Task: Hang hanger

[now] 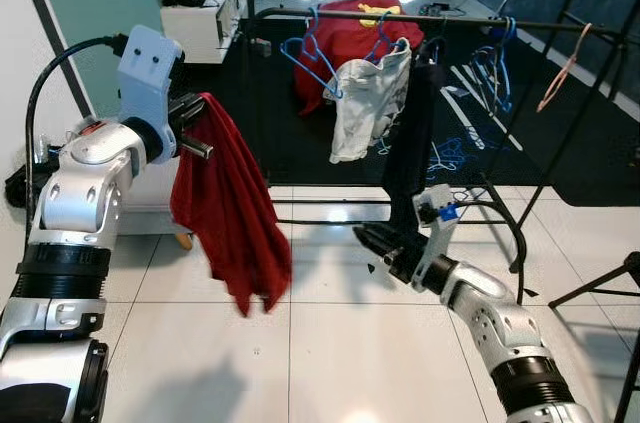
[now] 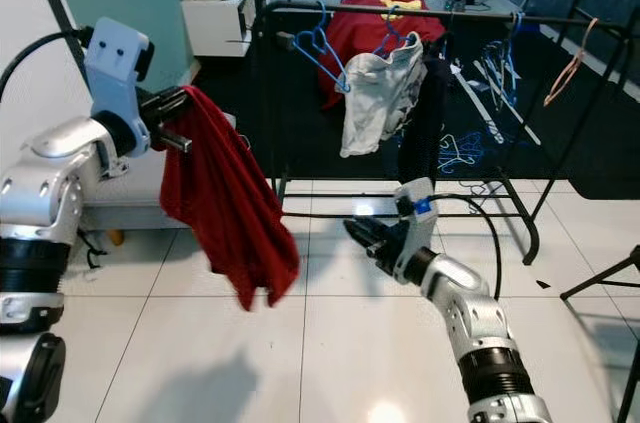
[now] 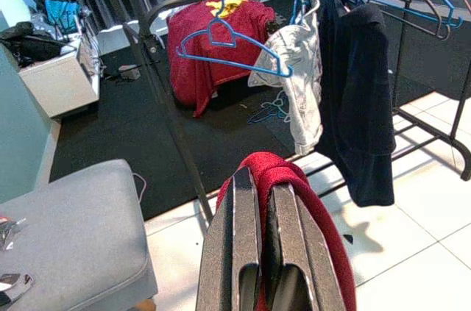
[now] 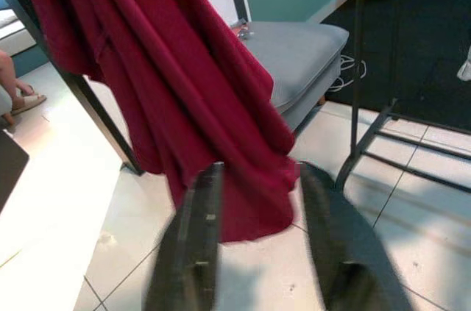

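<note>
Beyond both grippers stands the black clothes rack (image 1: 400,21), carrying a dark garment (image 1: 412,133), a white shirt (image 1: 368,103) and an empty blue hanger (image 1: 312,61) (more blue hangers lie on the floor behind). The left gripper (image 1: 195,128), raised, has its fingers pressed together on a red cloth (image 1: 228,208) that drapes down below it. The right gripper (image 1: 378,243), lower and well short of the rack, holds its fingers spread and empty, pointing toward the cloth's hem.

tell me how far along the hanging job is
Partly done. The rack rail already carries a white garment and a dark one on hangers. In hand: the left end effector is shut on the red garment, held up short of the rack. The right end effector is open, low nearby. Left: getting the red garment onto the rail.
</note>
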Controlling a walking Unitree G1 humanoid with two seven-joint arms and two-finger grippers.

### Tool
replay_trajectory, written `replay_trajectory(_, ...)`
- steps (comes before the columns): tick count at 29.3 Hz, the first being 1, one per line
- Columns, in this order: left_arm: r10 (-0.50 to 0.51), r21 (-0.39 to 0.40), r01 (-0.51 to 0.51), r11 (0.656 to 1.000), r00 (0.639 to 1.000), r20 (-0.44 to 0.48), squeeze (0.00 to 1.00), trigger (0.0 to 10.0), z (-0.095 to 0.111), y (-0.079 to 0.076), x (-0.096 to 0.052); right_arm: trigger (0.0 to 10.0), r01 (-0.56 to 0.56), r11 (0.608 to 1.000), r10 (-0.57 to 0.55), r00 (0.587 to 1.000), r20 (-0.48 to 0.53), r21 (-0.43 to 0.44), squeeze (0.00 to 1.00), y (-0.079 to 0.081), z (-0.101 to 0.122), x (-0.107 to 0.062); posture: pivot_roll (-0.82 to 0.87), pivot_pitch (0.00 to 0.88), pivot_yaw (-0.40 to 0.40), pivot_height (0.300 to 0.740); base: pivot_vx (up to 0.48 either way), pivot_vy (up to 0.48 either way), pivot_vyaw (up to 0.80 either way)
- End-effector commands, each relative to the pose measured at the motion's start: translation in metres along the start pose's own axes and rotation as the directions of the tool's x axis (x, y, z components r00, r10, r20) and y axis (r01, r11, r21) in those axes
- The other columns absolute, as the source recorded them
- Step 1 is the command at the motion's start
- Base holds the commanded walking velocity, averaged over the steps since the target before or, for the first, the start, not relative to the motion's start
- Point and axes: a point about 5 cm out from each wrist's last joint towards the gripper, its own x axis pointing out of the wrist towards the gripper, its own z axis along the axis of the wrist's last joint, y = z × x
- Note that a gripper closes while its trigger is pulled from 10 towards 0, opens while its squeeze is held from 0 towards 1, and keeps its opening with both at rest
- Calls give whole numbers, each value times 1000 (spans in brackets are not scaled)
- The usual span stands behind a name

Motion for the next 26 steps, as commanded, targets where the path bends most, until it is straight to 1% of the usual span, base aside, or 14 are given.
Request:
replay_trajectory(1, -7, -19, 8, 1000, 999, 38, 0, 10000, 14, -4, 2, 10000, -36, 999, 36, 999, 1, -5, 1000, 7, -3, 4, -42, 0, -29, 740, 0, 0, 0)
replay_trajectory(4, -37, -20, 38, 999, 997, 62, 0, 10000, 25, -13, 6, 10000, -57, 998, 57, 998, -38, 9, 1000, 13, -18, 10, -30, 0, -37, 740, 0, 0, 0)
replay_trajectory(5, -61, -23, 63, 998, 994, 85, 0, 10000, 35, -20, 9, 10000, -41, 999, 39, 995, -88, -21, 1000, 14, -32, 15, -30, 0, -38, 740, 0, 0, 0)
replay_trajectory(6, -61, -23, 63, 998, 994, 85, 0, 10000, 35, -20, 9, 10000, -41, 999, 39, 995, -88, -21, 1000, 14, -32, 15, -30, 0, -38, 740, 0, 0, 0)
replay_trajectory(7, -97, -37, 102, 994, 988, 120, 0, 10000, 49, -27, 13, 10000, 6, 990, -28, 987, -156, -143, 1000, 12, -46, 20, -32, 0, -34, 740, 0, 0, 0)
replay_trajectory(8, -97, -37, 102, 994, 988, 120, 0, 10000, 49, -27, 13, 10000, 6, 990, -28, 987, -156, -143, 1000, 12, -46, 20, -32, 0, -34, 740, 0, 0, 0)
replay_trajectory(9, -106, -50, 113, 992, 986, 131, 0, 10000, 52, -27, 14, 10000, 14, 984, -39, 989, -140, -177, 1000, 11, -45, 22, -33, 0, -33, 740, 0, 0, 0)
replay_trajectory(16, -170, -50, 181, 982, 970, 174, 0, 10000, 64, -31, 11, 10000, 42, 978, -48, 999, -23, -205, 1000, 12, -30, 29, -28, 0, -38, 740, 0, 0, 0)
replay_trajectory(19, -205, -43, 216, 975, 962, 183, 0, 10000, 66, -32, 7, 10000, 77, 969, -60, 995, 81, -233, 1000, 11, -12, 31, -27, 0, -39, 740, 0, 0, 0)
replay_trajectory(20, -222, -46, 234, 971, 958, 182, 0, 10000, 67, -32, 5, 10000, 70, 972, -40, 990, 138, -225, 808, 11, -1, 31, -27, 0, -39, 740, 0, 0, 0)
replay_trajectory(21, -222, -46, 234, 971, 958, 182, 0, 10000, 67, -32, 5, 10000, 70, 972, -40, 990, 138, -225, 808, 11, -1, 31, -27, 0, -39, 740, 0, 0, 0)
replay_trajectory(22, -244, -56, 258, 964, 951, 192, 0, 10000, 69, -33, 4, 10000, 54, 974, -16, 985, 173, -219, 0, 12, 7, 31, -27, 0, -39, 740, 0, 0, 0)
replay_trajectory(25, -256, -63, 273, 960, 946, 199, 0, 10000, 70, -34, 2, 10000, 38, 976, 3, 982, 188, -214, 0, 12, 10, 31, -27, 0, -39, 740, 0, 0, 0)
replay_trajectory(26, -291, -92, 319, 943, 929, 230, 0, 10000, 76, -38, 0, 10000, 25, 976, 14, 984, 177, -217, 0, 10, 11, 32, -34, 0, -35, 740, 0, 0, 0)
